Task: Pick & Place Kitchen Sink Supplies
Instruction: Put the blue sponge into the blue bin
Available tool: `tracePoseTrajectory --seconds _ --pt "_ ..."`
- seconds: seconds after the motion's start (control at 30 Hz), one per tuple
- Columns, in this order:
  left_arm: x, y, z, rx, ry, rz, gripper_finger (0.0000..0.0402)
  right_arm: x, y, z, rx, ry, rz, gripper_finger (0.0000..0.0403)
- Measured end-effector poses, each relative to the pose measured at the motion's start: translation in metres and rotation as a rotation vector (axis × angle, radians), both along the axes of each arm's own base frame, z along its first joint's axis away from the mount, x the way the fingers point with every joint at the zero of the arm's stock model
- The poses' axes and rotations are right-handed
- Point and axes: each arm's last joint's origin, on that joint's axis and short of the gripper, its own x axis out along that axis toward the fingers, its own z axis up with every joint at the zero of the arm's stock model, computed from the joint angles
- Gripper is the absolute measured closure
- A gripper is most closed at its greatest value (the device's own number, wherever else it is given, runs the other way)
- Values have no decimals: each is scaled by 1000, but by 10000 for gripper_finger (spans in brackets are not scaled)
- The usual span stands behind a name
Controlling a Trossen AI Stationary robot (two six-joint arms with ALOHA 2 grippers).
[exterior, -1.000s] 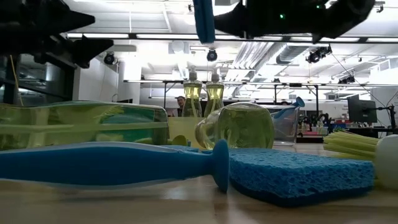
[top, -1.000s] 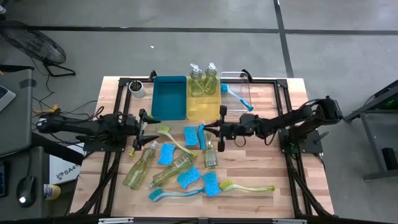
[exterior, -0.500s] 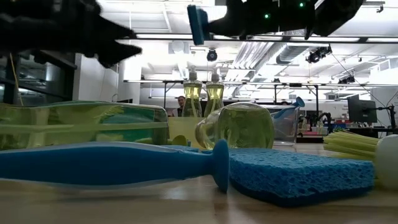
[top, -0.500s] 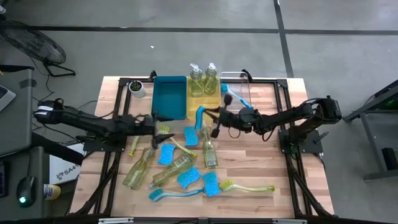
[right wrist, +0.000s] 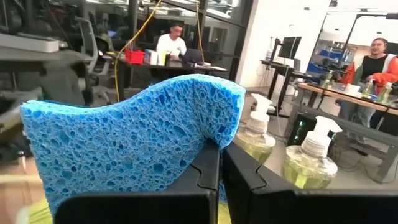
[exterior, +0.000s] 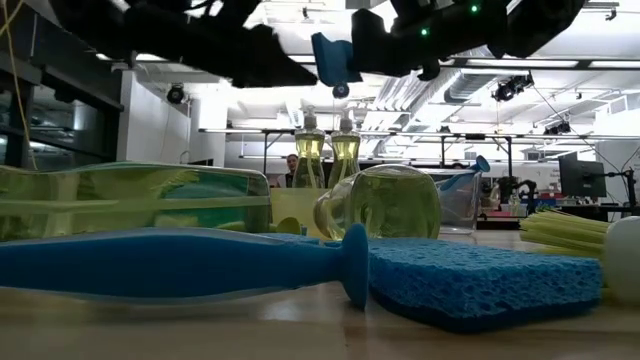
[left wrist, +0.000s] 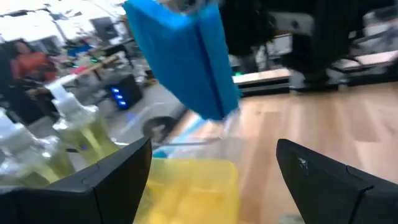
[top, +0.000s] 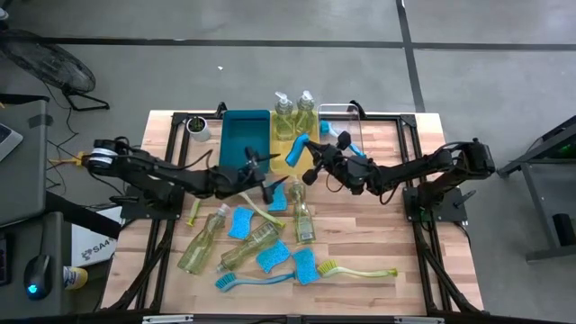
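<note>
My right gripper (top: 308, 160) is shut on a bright-blue sponge (top: 297, 149) and holds it in the air above the near part of the yellow tray (top: 281, 162). Two pump bottles of yellowish soap (top: 294, 112) stand at the far end of that tray. My left gripper (top: 272, 182) is open and level, just left of and nearer than the sponge, with nothing between its fingers. In the left wrist view the sponge (left wrist: 180, 53) hangs ahead of the open fingers (left wrist: 213, 142). More sponges, lying bottles and brushes are spread over the table's near half. My right gripper pinches the sponge between its two fingers (right wrist: 205, 177) by one edge (right wrist: 208, 140). The fingers come level from the table's right side. The sponge stands on edge beyond the fingertips, lifted clear of the tray and the table.
A teal tray (top: 244, 139) sits left of the yellow one, and a clear tub (top: 346, 121) with a blue brush (top: 344, 141) sits to its right. A small white cup (top: 197, 128) stands at the far left. Bottles (top: 304, 220), sponges (top: 240, 222) and brushes (top: 355, 269) lie nearer.
My left gripper has travelled toward the table's right, from the left side to the middle near the sponge, rolling as it went and staying open. My right gripper has turned and swung the sponge toward the far edge, from above the lying items to above the yellow tray.
</note>
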Motion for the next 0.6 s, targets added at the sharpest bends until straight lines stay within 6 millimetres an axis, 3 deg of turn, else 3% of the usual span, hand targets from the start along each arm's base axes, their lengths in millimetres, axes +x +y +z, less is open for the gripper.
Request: tracePoseTrajectory --seconds 0.3,0.6 --pt "9 0 22 4 -70 24 62 0 1 -3 10 27 10 403" --pt "12 -1 28 -95 -129 6 62 0 1 -3 10 20 13 403"
